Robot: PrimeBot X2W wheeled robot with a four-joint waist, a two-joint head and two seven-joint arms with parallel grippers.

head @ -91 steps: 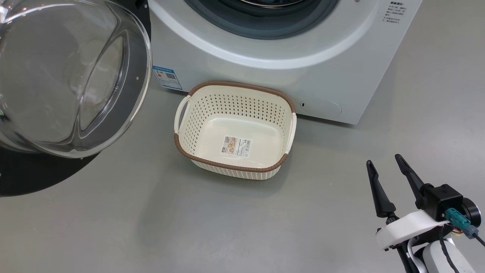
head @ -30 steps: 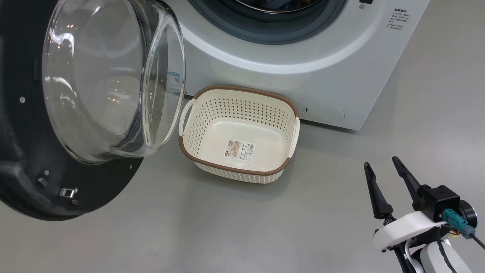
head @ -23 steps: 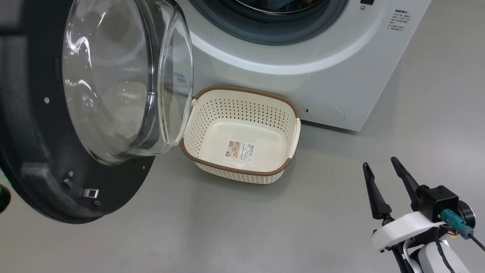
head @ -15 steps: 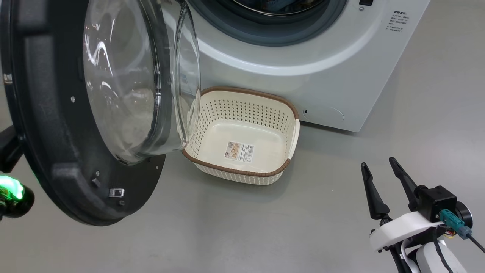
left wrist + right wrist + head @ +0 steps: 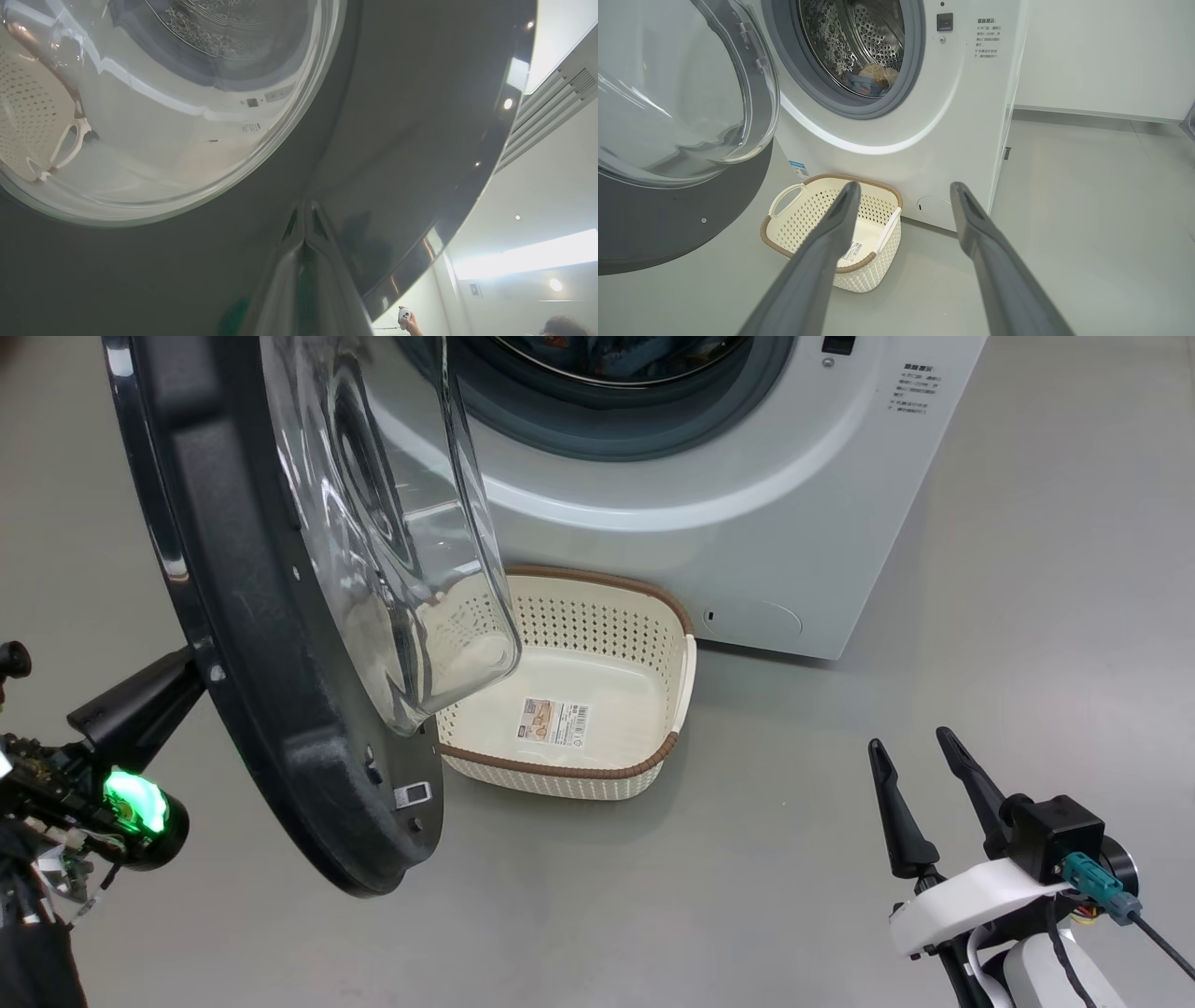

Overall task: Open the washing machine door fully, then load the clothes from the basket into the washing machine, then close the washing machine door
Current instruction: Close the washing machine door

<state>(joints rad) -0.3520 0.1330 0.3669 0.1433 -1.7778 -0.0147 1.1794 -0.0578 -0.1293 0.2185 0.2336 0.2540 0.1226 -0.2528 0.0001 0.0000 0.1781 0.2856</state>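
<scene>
Glossy black door (image 5: 271, 691) standing partway open, between left gripper (image 5: 182, 679) and basket (image 5: 665, 616). Likely heavy, rigid, slick-faced; glass centre (image 5: 392, 569) fragile. Left gripper pressed together, tips against outer face near rim: best pushed there, not pinched. Well apart, right gripper (image 5: 907, 740) spread. Clothes (image 5: 871, 79) in drum (image 5: 859, 42).
</scene>
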